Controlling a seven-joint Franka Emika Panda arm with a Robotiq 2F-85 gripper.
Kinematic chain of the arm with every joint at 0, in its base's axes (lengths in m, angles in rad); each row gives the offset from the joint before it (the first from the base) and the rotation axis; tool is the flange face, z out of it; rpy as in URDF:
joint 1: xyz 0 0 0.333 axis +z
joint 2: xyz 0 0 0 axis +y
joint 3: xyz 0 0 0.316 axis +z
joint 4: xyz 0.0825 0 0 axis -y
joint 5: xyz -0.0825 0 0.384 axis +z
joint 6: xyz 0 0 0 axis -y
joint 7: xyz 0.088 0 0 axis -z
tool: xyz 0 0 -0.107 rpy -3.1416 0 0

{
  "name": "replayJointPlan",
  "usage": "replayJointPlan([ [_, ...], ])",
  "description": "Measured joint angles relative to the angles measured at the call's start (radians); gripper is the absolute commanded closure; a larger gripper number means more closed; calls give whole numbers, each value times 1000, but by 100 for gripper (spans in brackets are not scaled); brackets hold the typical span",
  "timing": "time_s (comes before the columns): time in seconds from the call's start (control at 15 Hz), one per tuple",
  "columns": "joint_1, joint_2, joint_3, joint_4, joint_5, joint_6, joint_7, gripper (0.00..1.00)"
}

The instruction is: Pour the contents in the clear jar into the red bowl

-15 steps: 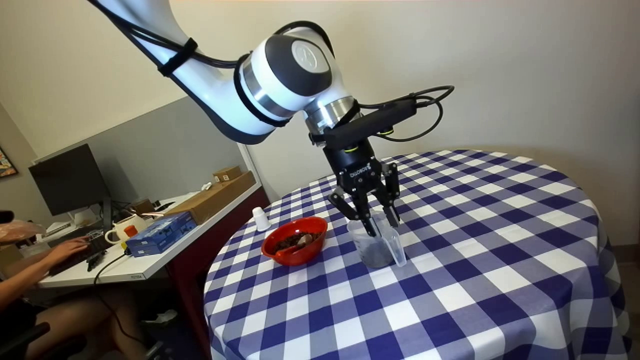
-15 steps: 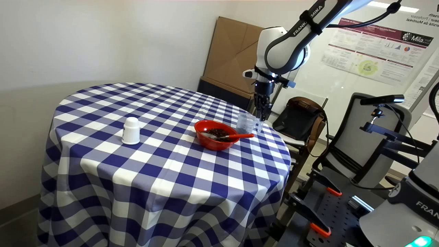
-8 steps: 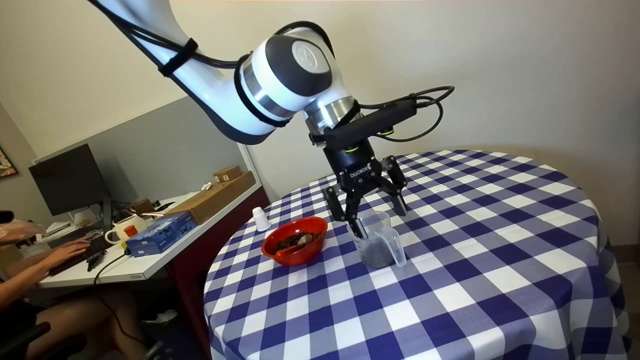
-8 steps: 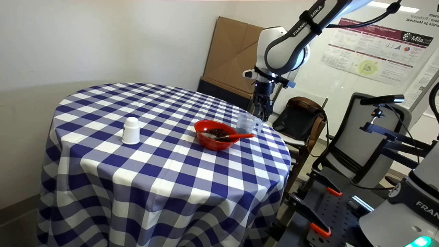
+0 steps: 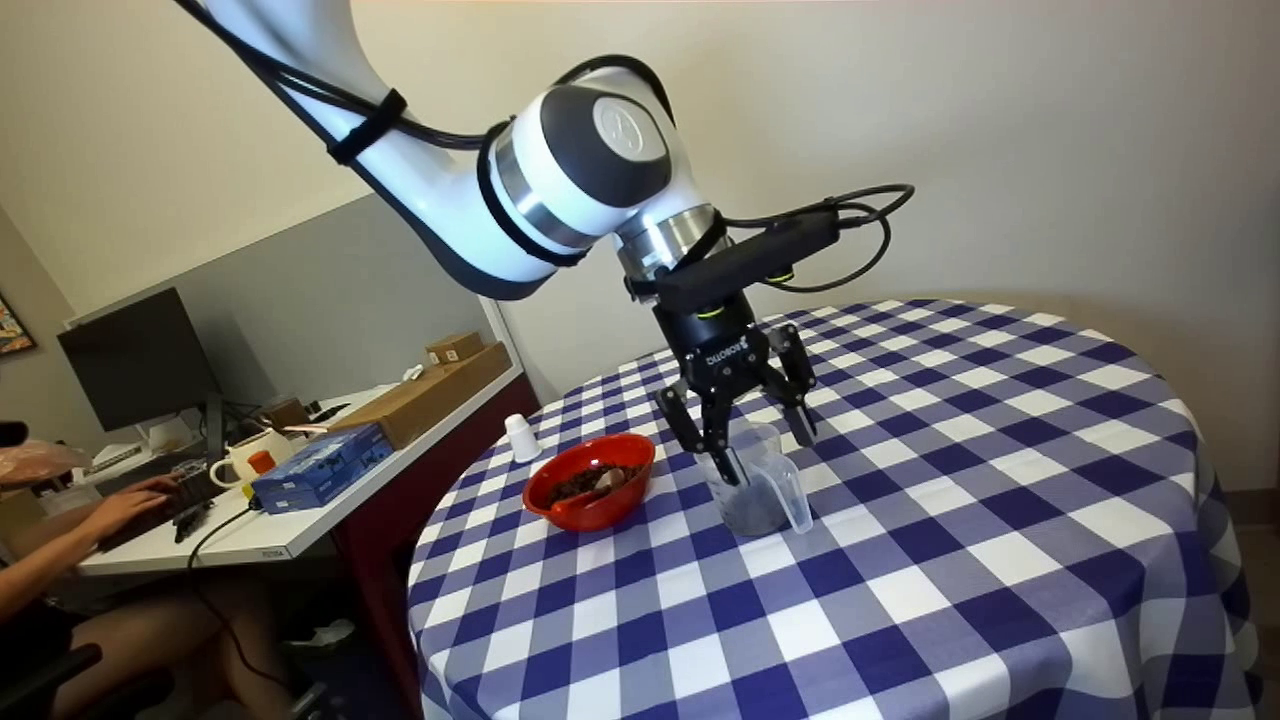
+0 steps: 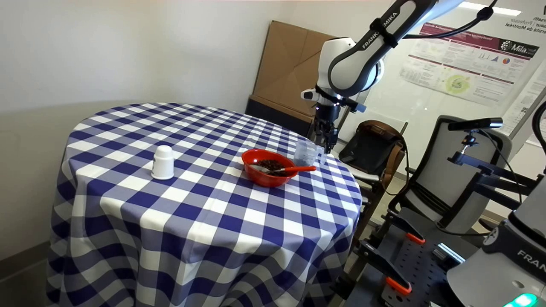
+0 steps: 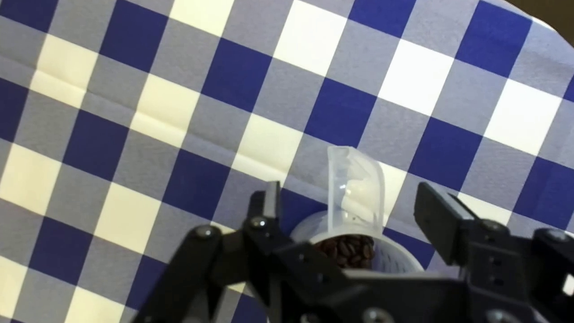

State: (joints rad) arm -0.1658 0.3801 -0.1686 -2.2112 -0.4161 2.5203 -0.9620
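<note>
The clear jar (image 5: 752, 512) stands upright on the checked cloth, its handle pointing away from the red bowl (image 5: 612, 512). Dark brown beans (image 7: 352, 251) show inside it in the wrist view. My gripper (image 7: 346, 195) is open, its fingers spread on either side of the jar's handle (image 7: 358, 195) with gaps to both sides. In an exterior view the gripper (image 5: 768, 452) is low over the jar, one finger overlapping its wall. Dark bits and a red-handled spoon (image 6: 298, 169) lie in the bowl, which is outside the wrist view. The arm's underside hides part of the jar's mouth.
A white bottle-shaped object (image 6: 163, 163) stands on the table beyond the bowl. The jar is close to the table's edge in an exterior view. A desk with a blue box (image 5: 322, 468) and a seated person's hands (image 5: 140, 500) are beside the table.
The fingers have spread from nearly together to wide, then drawn in slightly. Over the last half second the gripper has dropped a little. Jar and bowl stay where they were.
</note>
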Motion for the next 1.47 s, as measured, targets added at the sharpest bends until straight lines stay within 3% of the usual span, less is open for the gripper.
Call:
replayJointPlan([
  [0.33, -4, 2, 0, 2, 0, 15, 0, 92],
  [1.0, 2, -13, 3, 26, -12, 21, 0, 88],
  [1.47, 58, -82, 7, 31, -188, 22, 17, 88],
])
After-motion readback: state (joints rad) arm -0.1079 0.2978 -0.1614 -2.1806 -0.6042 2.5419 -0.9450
